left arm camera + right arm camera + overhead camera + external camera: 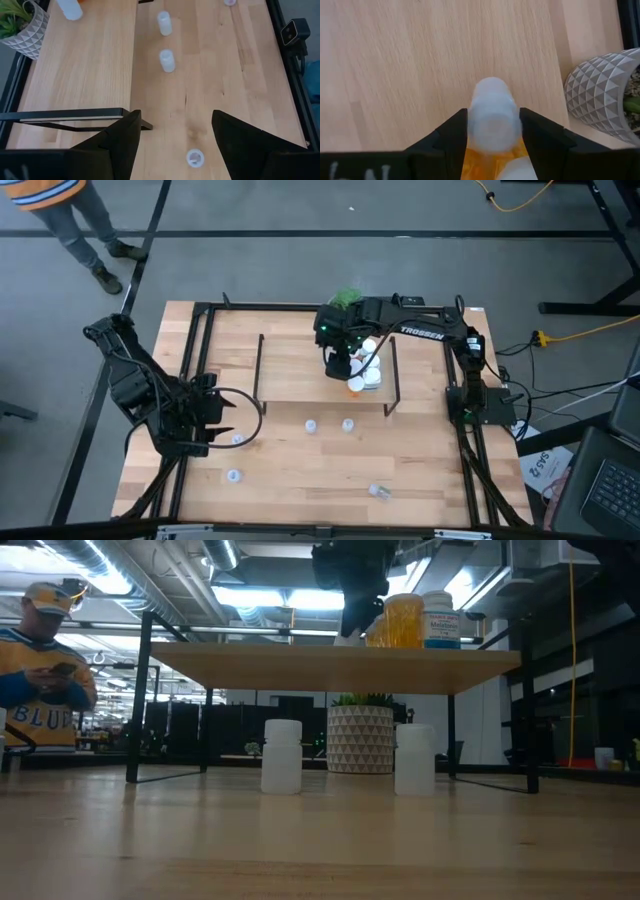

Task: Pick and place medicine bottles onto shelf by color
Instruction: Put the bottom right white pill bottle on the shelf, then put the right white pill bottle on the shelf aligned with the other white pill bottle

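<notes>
Right gripper [492,131] over the shelf [290,370], fingers opening around a white-capped bottle [492,117] beside the orange group [357,385]: should release fully, lift straight only once clear, avoid nudging neighbours; left gripper [172,135] waits over the table [420,470], fingers apart.

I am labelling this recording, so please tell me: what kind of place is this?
Probably a large workshop or robotics lab, not a home: exposed ceiling ducts and strip lights overhead, a grey concrete floor with loose yellow cables, and a black-framed light-wood robot table.

Black jointed arms, white TROSSEN lettering, dark wedge-shaped pincer fingers [120,145], possibly matte plastic
</notes>
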You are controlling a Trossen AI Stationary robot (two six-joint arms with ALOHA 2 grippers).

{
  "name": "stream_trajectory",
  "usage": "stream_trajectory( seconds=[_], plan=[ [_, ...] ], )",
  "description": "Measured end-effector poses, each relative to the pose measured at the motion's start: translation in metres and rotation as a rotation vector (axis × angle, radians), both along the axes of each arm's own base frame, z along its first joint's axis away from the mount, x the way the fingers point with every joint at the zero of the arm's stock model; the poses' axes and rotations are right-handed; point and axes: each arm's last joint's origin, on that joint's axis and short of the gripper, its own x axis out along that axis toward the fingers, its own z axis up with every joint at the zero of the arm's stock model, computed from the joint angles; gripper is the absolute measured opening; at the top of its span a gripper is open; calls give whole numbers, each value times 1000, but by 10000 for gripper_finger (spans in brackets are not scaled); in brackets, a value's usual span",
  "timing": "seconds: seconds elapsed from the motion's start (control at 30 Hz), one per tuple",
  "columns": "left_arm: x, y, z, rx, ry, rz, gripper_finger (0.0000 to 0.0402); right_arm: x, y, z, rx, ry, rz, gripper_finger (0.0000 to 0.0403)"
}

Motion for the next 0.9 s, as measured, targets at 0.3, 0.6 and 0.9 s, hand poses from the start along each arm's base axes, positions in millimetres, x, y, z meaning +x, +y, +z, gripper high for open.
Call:
stream_trajectory(
  seconds=[0.3,0.6,0.9],
  plan=[
    [0,0,0,0,0,0,238,1,0,1,-10,-14,21,215],
    [0,0,0,-1,0,0,238,-2,9,48,-36,-160,50,236],
    [0,0,0,-2,0,0,238,-18,100,90,429,-274,326,198]
  ],
)
